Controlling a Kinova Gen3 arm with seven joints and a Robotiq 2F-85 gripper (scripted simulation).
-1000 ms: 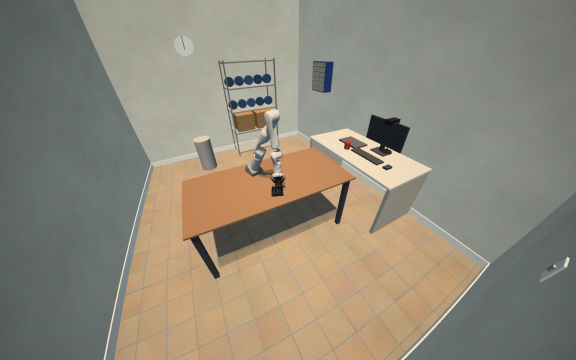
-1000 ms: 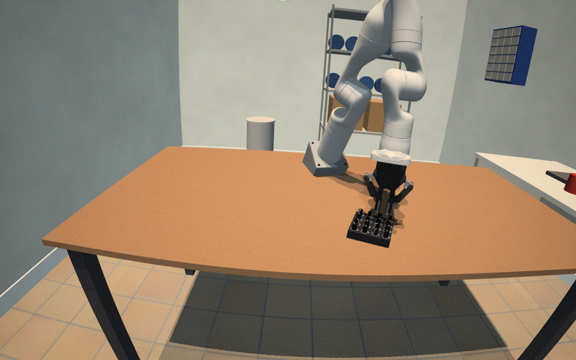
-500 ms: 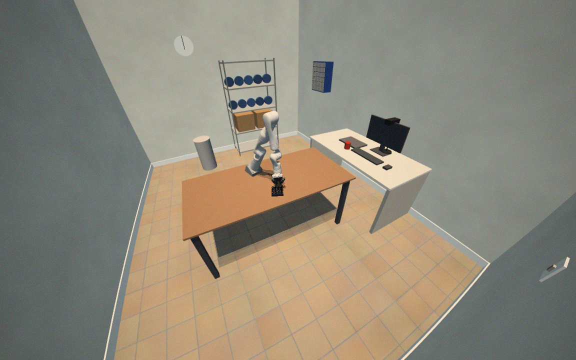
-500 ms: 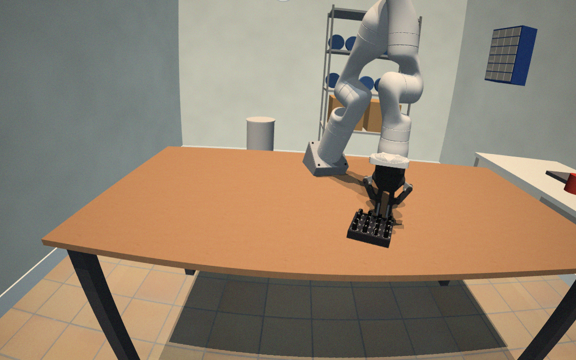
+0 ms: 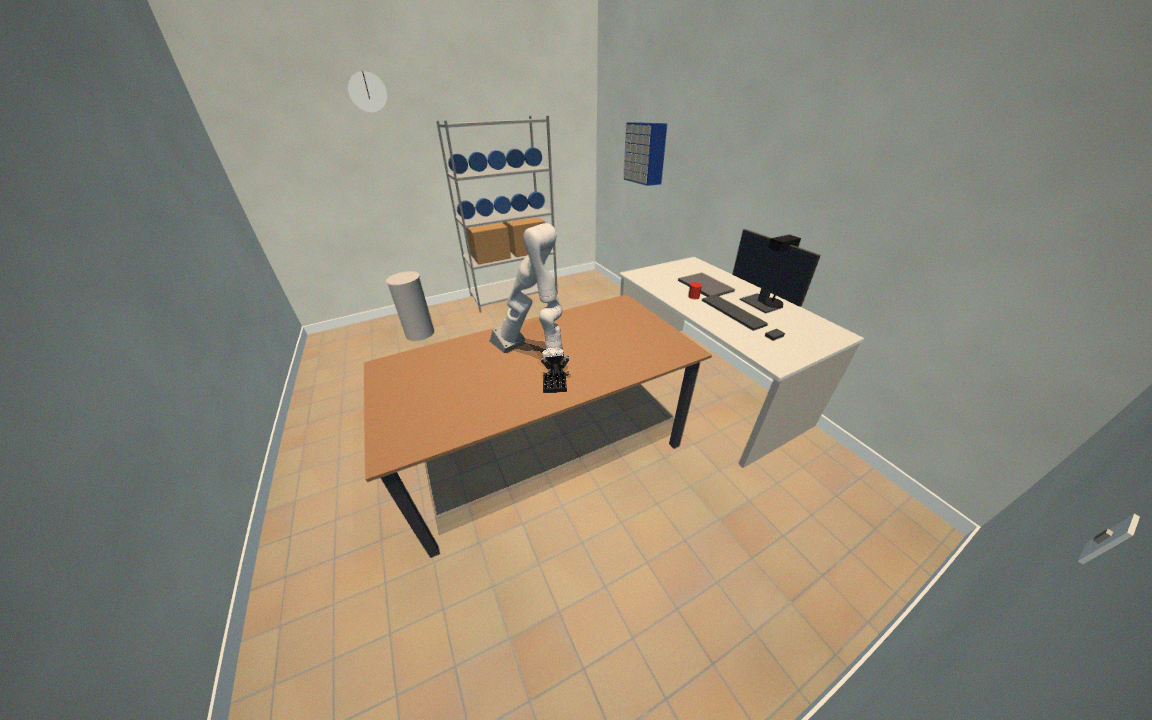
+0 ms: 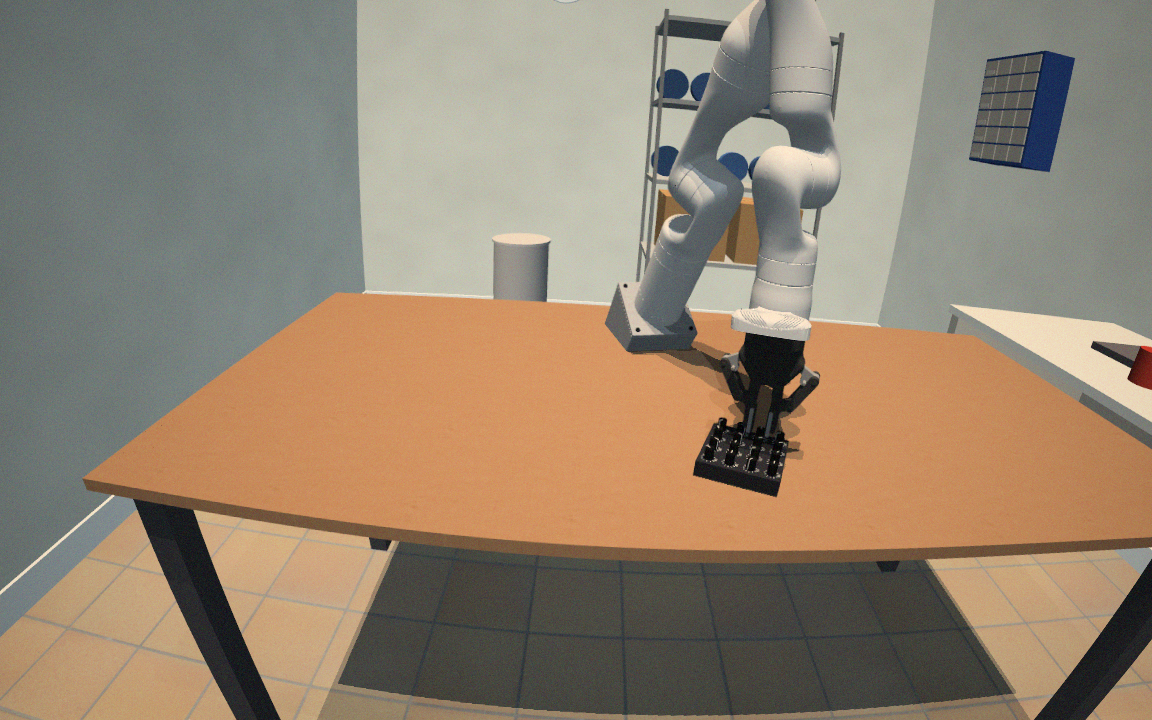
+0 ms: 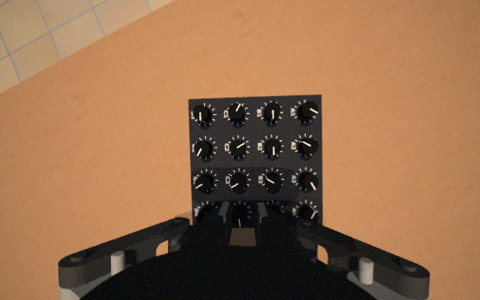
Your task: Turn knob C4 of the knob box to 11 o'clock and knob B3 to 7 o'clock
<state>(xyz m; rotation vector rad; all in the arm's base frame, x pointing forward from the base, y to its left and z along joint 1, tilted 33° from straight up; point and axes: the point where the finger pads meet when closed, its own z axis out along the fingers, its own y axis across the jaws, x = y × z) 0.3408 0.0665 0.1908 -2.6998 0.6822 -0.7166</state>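
The black knob box (image 7: 255, 154) stands on the brown table, with its printed names toward the left of the wrist view. It also shows in the exterior view (image 6: 741, 458) and, small, in the top view (image 5: 554, 383). My gripper (image 7: 243, 214) points straight down over the box's near edge. Its fingers stand slightly apart on either side of knob C4 (image 7: 240, 213), in the bottom row, second from the left. I see no contact. C4's white line points toward the bottom of the view. Knob B3 (image 7: 272, 180) lies one row up and one column to the right, uncovered. In the exterior view the gripper (image 6: 763, 425) reaches down among the rear knobs.
The arm's base (image 6: 649, 326) is bolted to the table behind the box. The table's front edge lies a short way in front of the box. A white desk with a red cup (image 6: 1150, 367) stands to the right, apart from the table.
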